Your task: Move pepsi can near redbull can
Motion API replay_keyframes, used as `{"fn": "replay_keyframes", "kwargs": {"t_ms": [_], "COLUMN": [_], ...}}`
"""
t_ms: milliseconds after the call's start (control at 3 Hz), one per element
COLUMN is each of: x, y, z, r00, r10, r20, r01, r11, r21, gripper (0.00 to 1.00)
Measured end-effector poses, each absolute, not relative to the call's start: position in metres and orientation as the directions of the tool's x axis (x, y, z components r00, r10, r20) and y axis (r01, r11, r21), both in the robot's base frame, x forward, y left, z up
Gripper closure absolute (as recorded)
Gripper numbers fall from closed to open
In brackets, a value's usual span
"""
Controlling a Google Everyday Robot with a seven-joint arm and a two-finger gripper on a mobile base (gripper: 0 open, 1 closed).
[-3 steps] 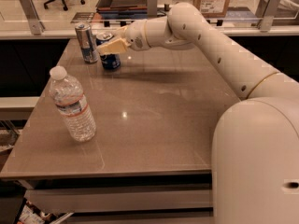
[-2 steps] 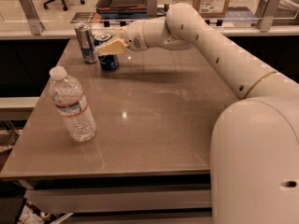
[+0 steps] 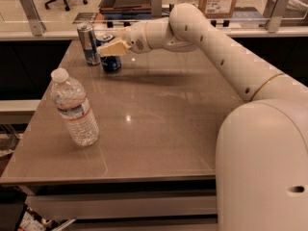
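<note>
- Slightly leftward since a second ago: the pincer and pepsi can have edged toward the redbull can.
- Pincer is at the far left of the surface, opening at the pepsi can's upper part.
- Pepsi can stands upright on the surface, just beside the redbull can.
- Water bottle stands well apart.

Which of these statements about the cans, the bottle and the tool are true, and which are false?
1. The pepsi can stands close beside the redbull can. True.
2. The water bottle lies on its side. False: it stands upright.
3. The tool is at the pepsi can, near the far edge of the table. True.
4. The water bottle stands between the two cans. False: it stands apart from both, nearer the camera.
</note>
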State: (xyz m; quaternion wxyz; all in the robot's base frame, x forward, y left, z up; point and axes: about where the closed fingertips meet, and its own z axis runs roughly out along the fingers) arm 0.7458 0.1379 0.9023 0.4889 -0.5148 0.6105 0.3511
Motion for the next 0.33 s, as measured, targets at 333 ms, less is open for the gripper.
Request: {"fn": "replay_keyframes", "kwargs": {"t_ms": [333], "x": [0.7451], "y": [0.1407], "z": [0.9014], "r00": [0.008], "r10": [-0.285], "r20": [-0.959], "r01": [-0.973], "r11": [0.219], "r21": [-0.073], "gripper": [0.0]}}
